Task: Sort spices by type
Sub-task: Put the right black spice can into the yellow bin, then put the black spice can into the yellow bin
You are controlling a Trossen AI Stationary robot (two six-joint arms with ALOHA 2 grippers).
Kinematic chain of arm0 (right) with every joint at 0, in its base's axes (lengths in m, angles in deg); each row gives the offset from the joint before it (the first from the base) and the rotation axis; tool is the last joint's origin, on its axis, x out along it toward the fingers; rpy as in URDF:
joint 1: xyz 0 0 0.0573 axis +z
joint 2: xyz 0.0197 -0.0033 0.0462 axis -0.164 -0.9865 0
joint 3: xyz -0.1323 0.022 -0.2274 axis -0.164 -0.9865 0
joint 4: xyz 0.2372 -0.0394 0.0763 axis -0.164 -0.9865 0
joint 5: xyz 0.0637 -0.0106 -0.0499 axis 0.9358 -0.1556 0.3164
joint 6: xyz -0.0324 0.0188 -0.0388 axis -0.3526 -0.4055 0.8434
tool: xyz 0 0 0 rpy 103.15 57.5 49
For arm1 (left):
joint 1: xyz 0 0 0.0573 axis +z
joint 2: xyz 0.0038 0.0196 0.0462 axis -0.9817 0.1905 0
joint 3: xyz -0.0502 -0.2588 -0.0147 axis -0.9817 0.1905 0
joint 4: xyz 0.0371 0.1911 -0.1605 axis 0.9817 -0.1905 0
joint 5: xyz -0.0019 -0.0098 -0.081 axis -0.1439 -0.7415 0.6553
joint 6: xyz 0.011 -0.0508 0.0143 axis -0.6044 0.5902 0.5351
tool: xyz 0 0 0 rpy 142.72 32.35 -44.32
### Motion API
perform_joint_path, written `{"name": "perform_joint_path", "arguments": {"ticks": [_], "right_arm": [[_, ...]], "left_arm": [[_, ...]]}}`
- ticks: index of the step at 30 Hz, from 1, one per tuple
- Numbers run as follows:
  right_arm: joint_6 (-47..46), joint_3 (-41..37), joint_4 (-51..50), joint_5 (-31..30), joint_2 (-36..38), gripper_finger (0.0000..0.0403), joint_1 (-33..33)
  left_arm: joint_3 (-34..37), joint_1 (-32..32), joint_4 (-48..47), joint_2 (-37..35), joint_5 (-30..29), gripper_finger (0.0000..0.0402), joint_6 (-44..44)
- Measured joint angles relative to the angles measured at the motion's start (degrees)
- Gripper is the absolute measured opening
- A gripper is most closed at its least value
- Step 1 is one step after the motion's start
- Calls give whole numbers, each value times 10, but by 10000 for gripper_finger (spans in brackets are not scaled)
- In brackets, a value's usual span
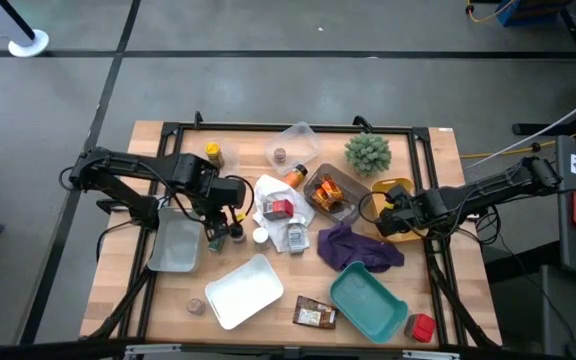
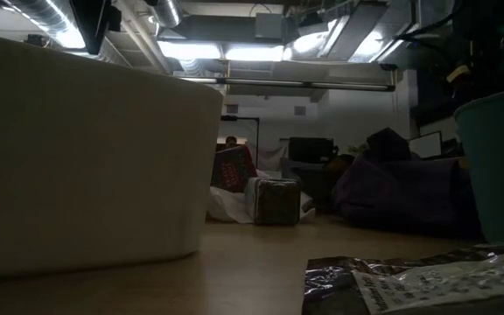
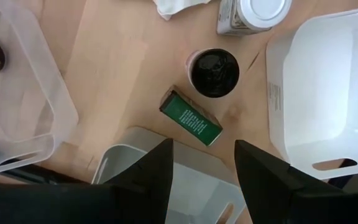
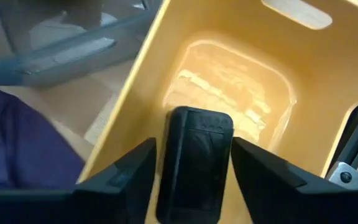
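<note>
Left gripper: Your left gripper (image 3: 202,148) hovers well to the left of the purple cloth (image 1: 353,250). Its fingers stand apart and hold nothing.
Below the left gripper: A small green box (image 3: 190,116) lies flat on the wood. It is just beside a black-capped jar (image 3: 214,72), and a white-capped jar (image 3: 253,14) stands a little past that.
Doing this step well, left side: Choose one item. Turn the wrist so the fingers cross the green box's narrow width, then lower straight down. Keep clear of the black-capped jar, which would likely tip if nudged.
Trays to the left of the cloth: A grey tray (image 1: 173,245) sits farthest left of the cloth. A white tray (image 1: 243,290) sits nearer the cloth, toward the table's front edge.
Right gripper: Your right gripper (image 4: 192,144) is just to the right of the purple cloth, down inside the yellow tray (image 4: 241,56). A dark container (image 4: 194,168) sits within its span. The fingers are opening to let it go.
Doing this step well, right side: Make sure the container rests on the tray floor, then lift straight up so nothing drags along.
How the spices look: They are small and varied, mostly jars with different caps and little boxes. Most are clustered left of the cloth. A flat brown packet (image 1: 313,315) lies at the front of the table, left of the cloth. A small red box (image 1: 423,327) lies at the front too, to the cloth's right.
</note>
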Motion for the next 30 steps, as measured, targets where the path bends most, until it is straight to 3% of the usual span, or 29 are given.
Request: {"name": "perform_joint_path", "arguments": {"ticks": [6, 14, 23, 30], "right_arm": [[0, -1, -2, 9, -5, 255, 0], [22, -1, -14, 47, 1, 268, 0], [29, 14, -23, 41, 6, 269, 0], [60, 65, -56, 1, 8, 269, 0]], "left_arm": [[0, 0, -30, 0, 0, 155, 31], [41, -27, -31, 0, 0, 155, 133], [154, -44, 86, 0, 26, 155, 208], [206, -44, 151, 0, 27, 155, 251]]}}
